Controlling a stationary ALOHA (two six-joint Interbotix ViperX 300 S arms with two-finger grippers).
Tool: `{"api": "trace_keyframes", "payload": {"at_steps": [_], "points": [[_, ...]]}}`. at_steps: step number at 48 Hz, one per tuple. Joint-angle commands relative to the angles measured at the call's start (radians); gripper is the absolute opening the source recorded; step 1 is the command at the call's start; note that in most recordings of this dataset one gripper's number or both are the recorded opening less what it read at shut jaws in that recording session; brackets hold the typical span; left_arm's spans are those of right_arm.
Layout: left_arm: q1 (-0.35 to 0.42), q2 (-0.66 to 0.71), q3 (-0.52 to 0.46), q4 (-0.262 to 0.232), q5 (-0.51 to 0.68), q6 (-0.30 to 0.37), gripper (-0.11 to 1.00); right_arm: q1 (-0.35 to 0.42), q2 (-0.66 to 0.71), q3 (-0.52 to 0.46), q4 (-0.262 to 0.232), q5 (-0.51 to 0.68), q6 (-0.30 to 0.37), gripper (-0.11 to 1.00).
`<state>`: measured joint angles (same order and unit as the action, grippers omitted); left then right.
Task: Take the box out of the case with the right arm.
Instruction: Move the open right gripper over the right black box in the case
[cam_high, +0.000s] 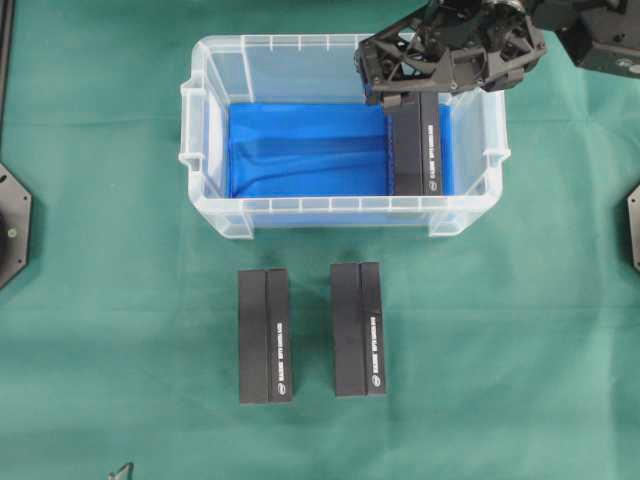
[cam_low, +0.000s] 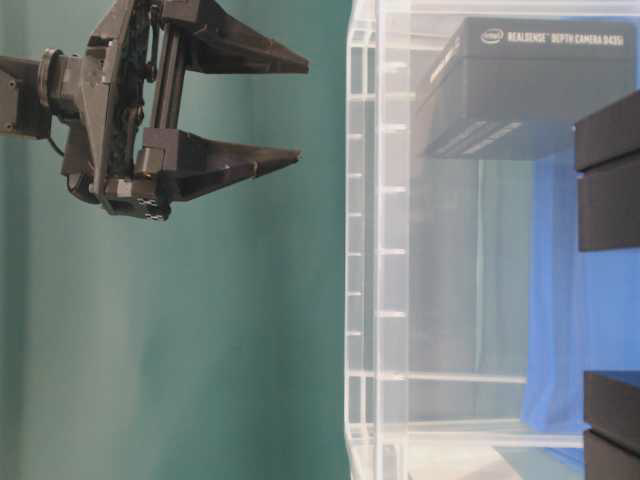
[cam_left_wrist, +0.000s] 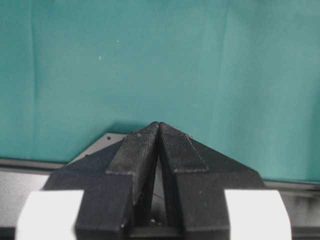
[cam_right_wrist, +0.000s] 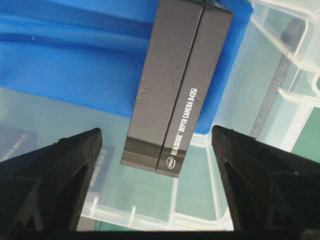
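The all-black, open-lattice right hand (cam_high: 400, 98) is held over the far right corner of the large clear plastic case (cam_high: 200, 150) with rounded corners, rim handles and a bright blue lining; it is pointed downward into the tub, and its two pointed fingers (cam_right_wrist: 65, 170) are spread wide apart with nothing between them. The long matte black cardboard box (cam_right_wrist: 172, 85) is seen lying on the blue lining at the right side of the case, just below the hand; "REALSENSE DEPTH CAMERA D435i" can be read in white along its edge. Two more black boxes of the same kind (cam_high: 265, 335) are laid side by side on the green-covered bench (cam_high: 100, 300) in front of the case; the left hand (cam_left_wrist: 159, 131) is shown pressed together, over bare green cloth.
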<state>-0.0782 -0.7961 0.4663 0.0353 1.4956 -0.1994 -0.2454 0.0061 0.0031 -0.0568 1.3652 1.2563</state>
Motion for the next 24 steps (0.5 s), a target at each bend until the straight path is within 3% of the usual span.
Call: {"api": "trace_keyframes", "payload": {"at_steps": [1,24], "points": [[0.003,0.003,-0.014,0.003,-0.003,0.0,0.0,0.002,-0.015,-0.02,0.0,0.003,0.002,0.87],[0.003,0.002,-0.014,0.002,-0.003,0.0,0.0,0.002,-0.017,-0.015,0.0,0.003,0.018,0.87]]}}
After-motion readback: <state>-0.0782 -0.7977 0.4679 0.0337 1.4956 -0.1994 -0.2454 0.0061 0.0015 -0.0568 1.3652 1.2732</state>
